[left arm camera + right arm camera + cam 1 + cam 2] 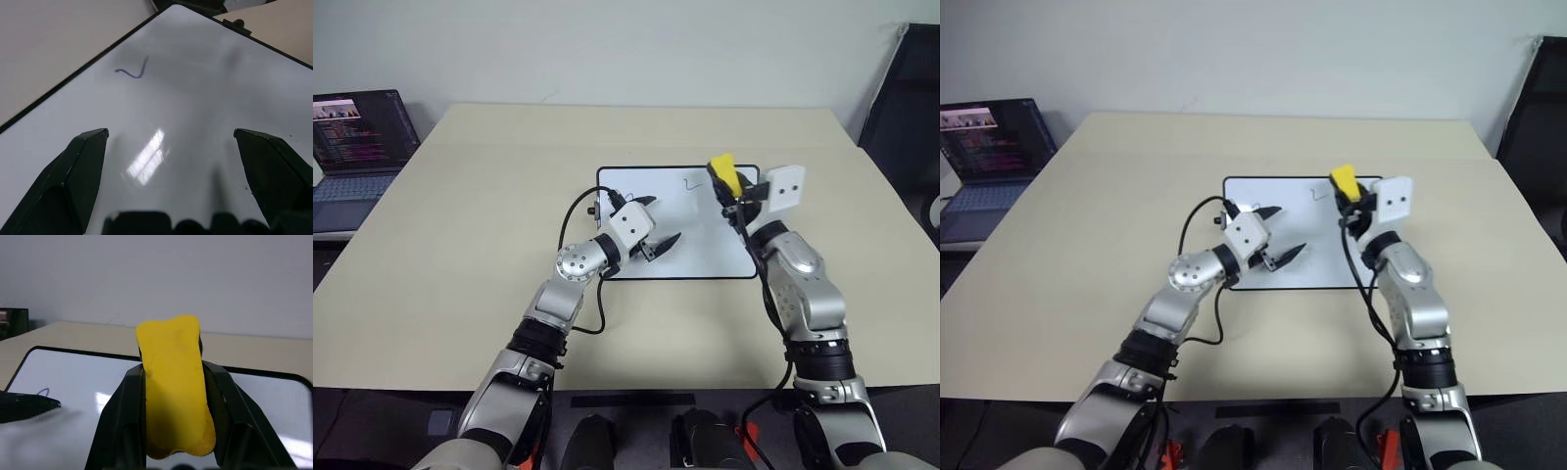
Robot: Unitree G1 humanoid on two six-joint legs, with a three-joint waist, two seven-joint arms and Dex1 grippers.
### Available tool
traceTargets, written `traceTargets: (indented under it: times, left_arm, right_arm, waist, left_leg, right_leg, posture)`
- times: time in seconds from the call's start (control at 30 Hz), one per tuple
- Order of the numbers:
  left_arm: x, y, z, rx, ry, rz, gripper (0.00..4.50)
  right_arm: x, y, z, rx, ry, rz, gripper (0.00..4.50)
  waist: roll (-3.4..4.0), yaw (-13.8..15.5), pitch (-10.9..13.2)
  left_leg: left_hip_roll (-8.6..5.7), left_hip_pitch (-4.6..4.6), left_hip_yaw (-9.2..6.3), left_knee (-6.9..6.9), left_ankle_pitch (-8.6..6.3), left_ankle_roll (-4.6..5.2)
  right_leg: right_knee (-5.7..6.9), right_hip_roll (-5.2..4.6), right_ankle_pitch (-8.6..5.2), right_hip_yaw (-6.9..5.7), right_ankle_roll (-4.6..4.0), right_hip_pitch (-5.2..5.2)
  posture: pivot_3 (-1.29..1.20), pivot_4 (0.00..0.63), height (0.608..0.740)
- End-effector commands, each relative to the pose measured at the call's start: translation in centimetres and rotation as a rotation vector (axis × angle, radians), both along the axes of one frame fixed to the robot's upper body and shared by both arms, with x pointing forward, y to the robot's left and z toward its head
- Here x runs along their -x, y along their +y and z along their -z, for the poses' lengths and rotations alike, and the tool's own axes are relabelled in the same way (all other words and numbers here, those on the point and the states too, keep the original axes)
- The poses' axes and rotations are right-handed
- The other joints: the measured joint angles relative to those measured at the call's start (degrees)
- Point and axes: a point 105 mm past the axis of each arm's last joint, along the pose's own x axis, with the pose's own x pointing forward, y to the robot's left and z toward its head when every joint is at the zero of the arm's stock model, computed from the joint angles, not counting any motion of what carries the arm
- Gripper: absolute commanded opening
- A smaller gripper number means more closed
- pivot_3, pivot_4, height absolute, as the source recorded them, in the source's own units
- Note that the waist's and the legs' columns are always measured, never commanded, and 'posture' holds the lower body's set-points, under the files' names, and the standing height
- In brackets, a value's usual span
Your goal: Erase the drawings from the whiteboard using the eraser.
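Both arms are showing silver-grey shells with black joint bands; black cables are looping alongside; white wrist blocks are carrying black two-finger claws.

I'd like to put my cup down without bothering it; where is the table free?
Bare tabletop lies between the laptop and the whiteboard, and along the far edge. It's crowded over the whiteboard, where both arms work.

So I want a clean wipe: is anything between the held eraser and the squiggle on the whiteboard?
Nothing visible. The right gripper holds the eraser above the whiteboard, with the squiggle just beside it. The open left gripper hovers over the board's other half, away from that path.
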Motion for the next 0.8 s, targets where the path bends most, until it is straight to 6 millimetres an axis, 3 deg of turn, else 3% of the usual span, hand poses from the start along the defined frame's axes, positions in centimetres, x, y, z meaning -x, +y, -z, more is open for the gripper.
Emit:
traceTargets:
  times: [0.03,0.17,0.5,0.8]
  left_arm:
    - [0.2,0.0,-2.1,0.044,-0.072,-0.003,4.5]
    - [0.2,0.2,-2.1,0.05,-0.075,-0.014,4.5]
    - [0.4,0.8,-2.3,0.056,-0.086,-0.04,4.5]
    - [0.5,1.1,-2.5,0.053,-0.092,-0.048,4.5]
  right_arm:
    - [-0.3,1.6,-1.0,0.021,-0.041,-0.04,1.22]
    - [-1.2,2.1,-0.1,0.073,0.012,-0.036,1.22]
    - [-3.5,0.1,1.5,0.177,0.073,0.115,1.22]
    - [-0.7,5.6,3.6,0.215,0.098,-0.13,1.22]
  waist:
    - [0.0,0.0,0.0]
    - [0.0,0.0,0.0]
    - [0.01,-0.02,0.0]
    - [0.01,-0.36,0.0]
  left_leg:
    - [0.0,0.0,0.0,0.0,0.0,0.0]
    - [0.0,0.0,0.01,0.03,0.0,0.0]
    - [0.01,0.01,0.02,0.04,0.0,0.0]
    - [0.07,0.03,0.05,0.07,0.0,0.0]
  right_leg:
    - [0.01,0.0,0.0,0.0,0.0,0.0]
    - [0.02,-0.01,0.01,0.01,0.0,0.0]
    - [0.06,-0.02,0.06,0.01,-0.09,-0.01]
    - [0.08,0.02,0.04,0.04,0.0,-0.01]
  posture:
    - [0.0,0.15,0.74]
    - [0.0,0.15,0.74]
    - [0.0,0.15,0.74]
    - [0.0,0.15,0.74]
